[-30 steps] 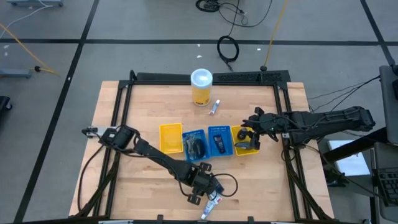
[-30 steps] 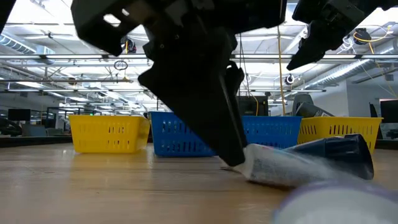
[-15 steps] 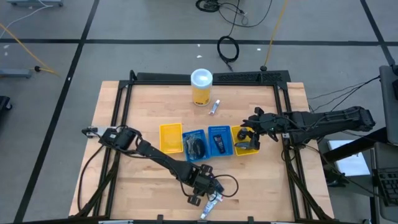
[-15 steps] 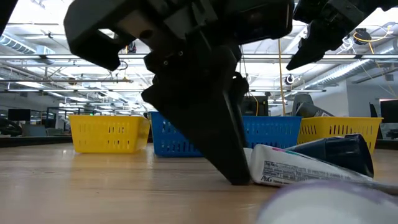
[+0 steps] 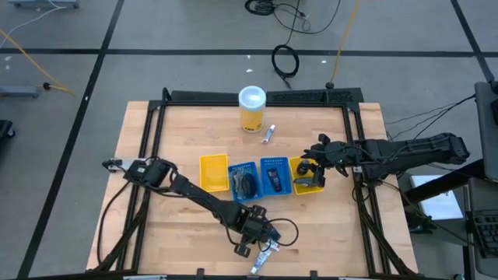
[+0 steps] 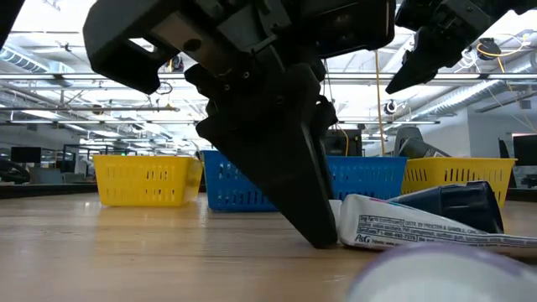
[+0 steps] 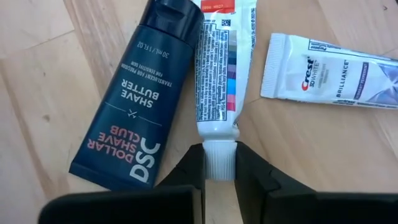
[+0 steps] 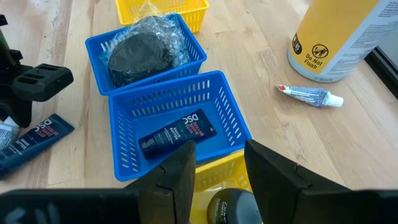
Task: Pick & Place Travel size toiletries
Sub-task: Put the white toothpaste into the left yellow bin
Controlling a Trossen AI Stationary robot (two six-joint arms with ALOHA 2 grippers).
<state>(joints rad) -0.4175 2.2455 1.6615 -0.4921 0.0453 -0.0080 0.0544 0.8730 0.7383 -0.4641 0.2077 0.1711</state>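
At the counter's (image 5: pixel 156 132) near edge we see the left gripper (image 7: pixel 219 171) pinching the cap of a white toothpaste tube (image 7: pixel 221 68) lying beside a dark shave-butter tube (image 7: pixel 140 99), likely for lifting, while the right gripper (image 8: pixel 217 168) hangs spread over the trays.

You can read quite a bit off the left wrist view — the dark tube (image 7: pixel 134 109) says "DSC DOLLAR SHAVE CLUB SHAVE BUTTER", plus "30 mL / 1 FL OZ". The white tube (image 7: pixel 336 62) at the far right reads "Crest 3D WHITE BRILLIANCE". The dark tube in the blue tray (image 8: pixel 177 135) shows "DSC DOLLAR SHAVE CLUB" too. The yellow canister (image 8: pixel 339 37) has round prohibition signs — wording "Do Not Flush".
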